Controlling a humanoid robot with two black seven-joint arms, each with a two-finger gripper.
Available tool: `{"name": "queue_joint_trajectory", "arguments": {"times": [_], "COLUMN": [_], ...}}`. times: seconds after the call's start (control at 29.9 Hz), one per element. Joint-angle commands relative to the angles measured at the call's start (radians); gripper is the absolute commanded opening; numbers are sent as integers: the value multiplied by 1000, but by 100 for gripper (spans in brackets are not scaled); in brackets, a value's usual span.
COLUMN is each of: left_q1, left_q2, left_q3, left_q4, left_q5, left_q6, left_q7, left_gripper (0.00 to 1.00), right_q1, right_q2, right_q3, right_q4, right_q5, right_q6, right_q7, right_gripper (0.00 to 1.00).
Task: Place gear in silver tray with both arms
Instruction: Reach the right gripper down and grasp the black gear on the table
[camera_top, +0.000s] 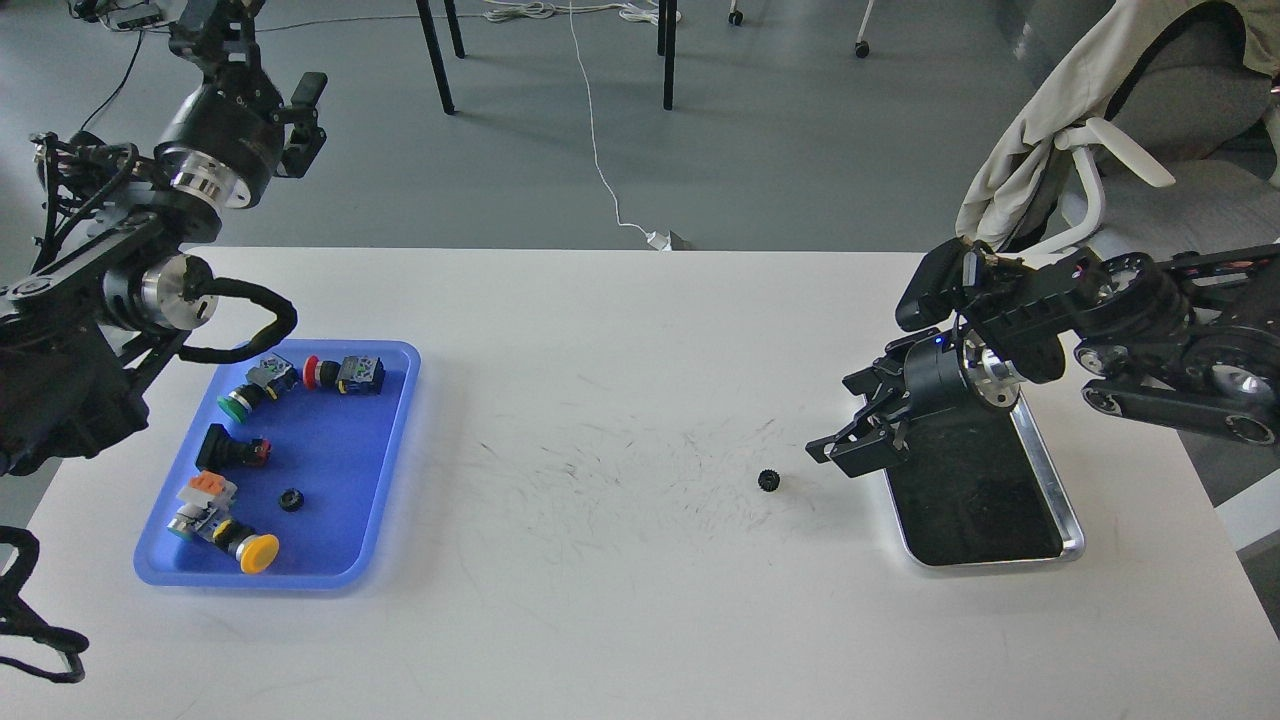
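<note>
Left of the right gripper, and slightly nearer the table's front edge: the gear, small, black, lying flat on the bare table, apart from the fingers with a short gap between. Round and low, so no long axis to line up on; any closing line across its middle should serve. Right fingers spread moderately, empty, tips angled down and leftward toward the gear, hanging over the left rim of the silver tray. Tray just right of the gear, near but not touching, bottom bare where visible. Left gripper raised high at the far left, well apart from the gear, beyond the blue tray; fingers clearly open. Clearly the right arm's pick, judged by nearness: a short reach left and down, then a short carry back right into the tray. Likely risk: a thin part slipping or skating away under closing tips.
</note>
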Motion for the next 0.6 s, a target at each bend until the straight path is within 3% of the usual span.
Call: {"name": "queue_joint_trajectory", "arguments": {"times": [0.0, 0.57], "left_q1": [0, 14], "left_q2": [3, 52], "left_q3": [-7, -58], "left_q4": [0, -9], "left_q5": [0, -15], "left_q6": [0, -2], "left_q7": [0, 0], "left_gripper": [98, 98], "right_q1": [15, 23], "right_q2": [82, 330], "right_q3": [-48, -148], "right_q4": [-30, -144], "right_q5": [-3, -10], "right_q6": [0, -2], "right_q7": [0, 0], "right_gripper": [98, 95]}}
